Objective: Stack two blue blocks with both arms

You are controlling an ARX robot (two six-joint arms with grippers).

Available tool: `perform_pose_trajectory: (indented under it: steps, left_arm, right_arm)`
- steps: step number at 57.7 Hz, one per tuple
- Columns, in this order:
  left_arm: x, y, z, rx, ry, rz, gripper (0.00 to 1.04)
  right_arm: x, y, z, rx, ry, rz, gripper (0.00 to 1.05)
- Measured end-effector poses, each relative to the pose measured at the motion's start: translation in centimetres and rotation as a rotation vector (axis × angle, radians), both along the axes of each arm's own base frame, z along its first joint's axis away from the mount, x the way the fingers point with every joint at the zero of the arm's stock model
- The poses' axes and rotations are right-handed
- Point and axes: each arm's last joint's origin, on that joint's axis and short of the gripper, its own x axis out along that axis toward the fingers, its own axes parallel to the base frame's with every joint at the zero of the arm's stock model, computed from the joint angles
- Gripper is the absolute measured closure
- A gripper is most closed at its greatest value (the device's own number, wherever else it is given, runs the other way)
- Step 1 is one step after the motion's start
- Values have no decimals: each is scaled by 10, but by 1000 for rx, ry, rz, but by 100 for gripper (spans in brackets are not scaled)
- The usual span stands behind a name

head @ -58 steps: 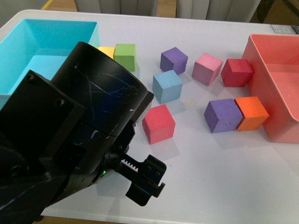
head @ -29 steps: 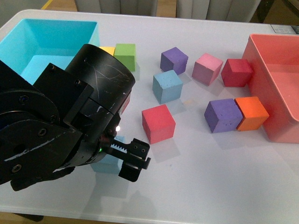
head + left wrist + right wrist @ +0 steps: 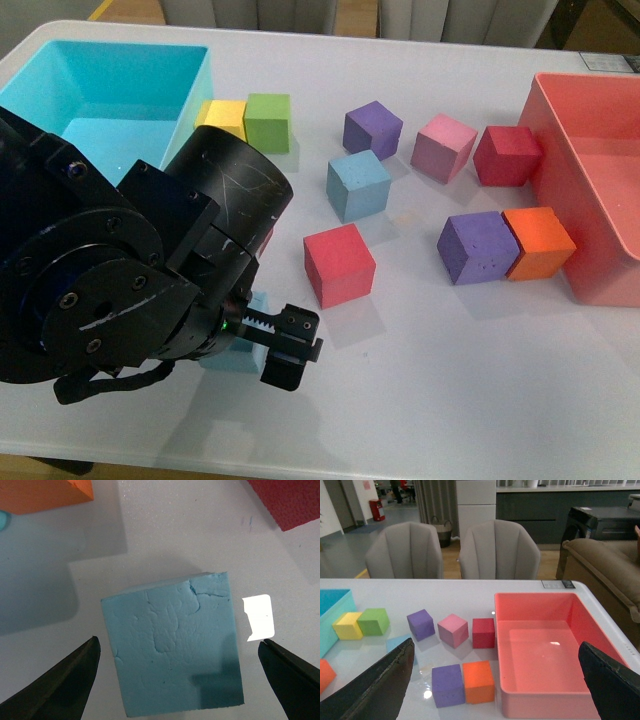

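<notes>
Left gripper (image 3: 177,646): released, fingers spread to either side of the first blue block (image 3: 172,655). In the left wrist view a gap of white table shows on both sides, so neither finger touches the foam. The block sits flat on the table (image 3: 450,380), top face creased.

Reference thing: red cube (image 3: 340,265), mid-table.
- First blue block: to the left of the red cube and nearer the robot, mostly hidden under the left arm (image 3: 130,290) in the front view.
- Second blue block (image 3: 357,185): just beyond the red cube, apart from it, standing alone.
- Purple cube (image 3: 477,248) and orange cube (image 3: 540,243): right of the red cube, touching each other.

Right gripper (image 3: 495,645): spread wide, nothing between its fingers, held high above the table.
</notes>
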Motion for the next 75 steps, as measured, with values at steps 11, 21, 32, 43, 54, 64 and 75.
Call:
perform_pose_trajectory:
  steps: [11, 21, 32, 43, 54, 64, 75]
  left_arm:
    - [2, -1, -5, -4, 15, 18, 22]
    - [2, -2, -4, -14, 41, 38, 47]
    - [0, -4, 10, -45, 59, 45, 58]
    - [4, -4, 50, -105, -7, 62, 63]
    - [34, -12, 91, -148, -91, 72, 65]
    - [70, -38, 115, -161, -165, 23, 65]
    - [98, -68, 113, -123, -178, -55, 65]
  right_arm:
    - [0, 0, 0, 0, 0, 0, 9]
    - [0, 0, 0, 0, 0, 0, 9]
    - [0, 0, 0, 0, 0, 0, 9]
    - [0, 0, 0, 0, 0, 0, 9]
    - [0, 0, 0, 0, 0, 0, 9]
    - [0, 0, 0, 0, 0, 0, 9]
    - [0, 0, 0, 0, 0, 0, 9]
